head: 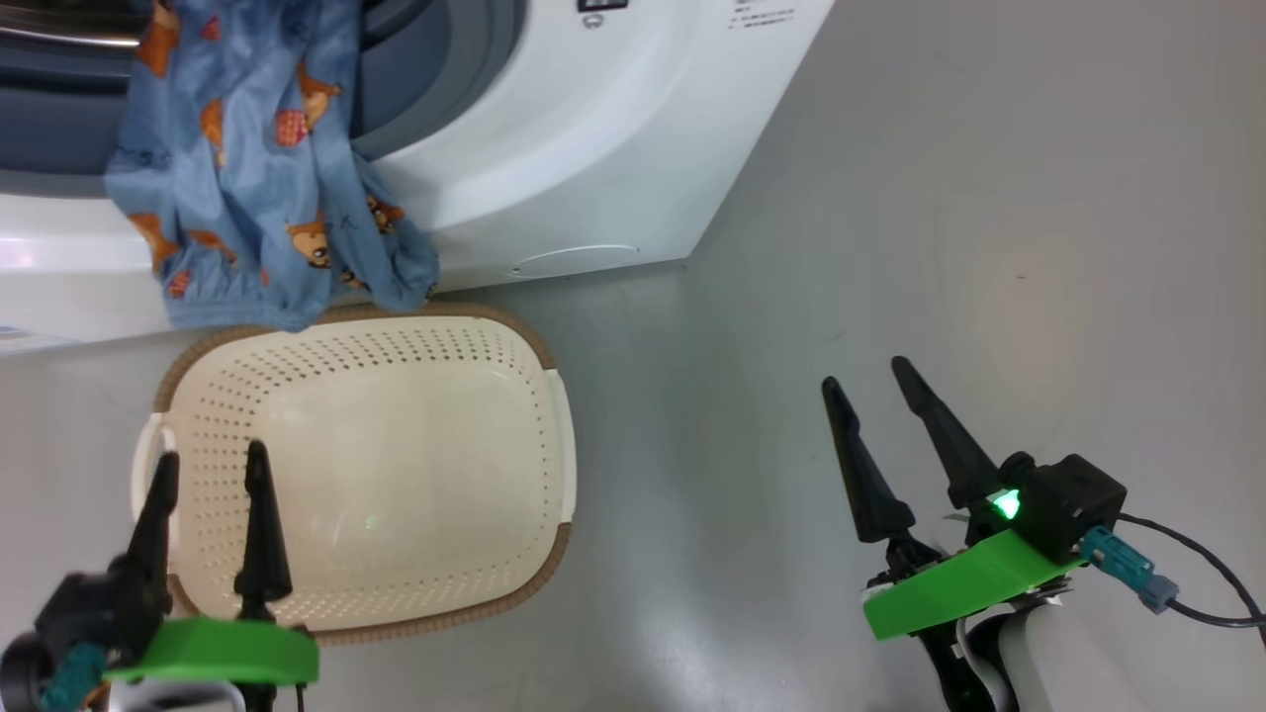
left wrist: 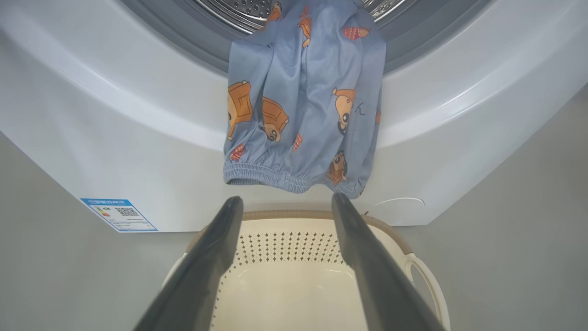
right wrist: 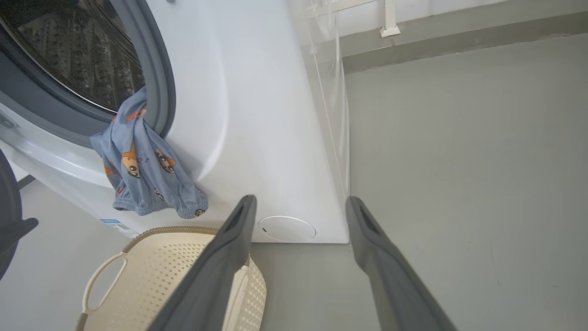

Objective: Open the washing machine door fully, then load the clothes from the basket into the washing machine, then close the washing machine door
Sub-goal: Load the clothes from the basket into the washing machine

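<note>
Printed clothes [head: 267, 168] drape over the lower lip of the washing machine [head: 554, 148] opening.
Their hem hangs above the rear rim of the basket [head: 415, 475]; left gripper [head: 213, 453] and right gripper [head: 864, 374] both spread, empty.

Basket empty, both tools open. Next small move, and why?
Likely lift the left tool to the hem of the light-blue cartoon-print garment and close on it to tuck it in. It hangs from the steel drum down the front of the white washing machine, above the cream perforated basket, so loading isn't finished.
</note>
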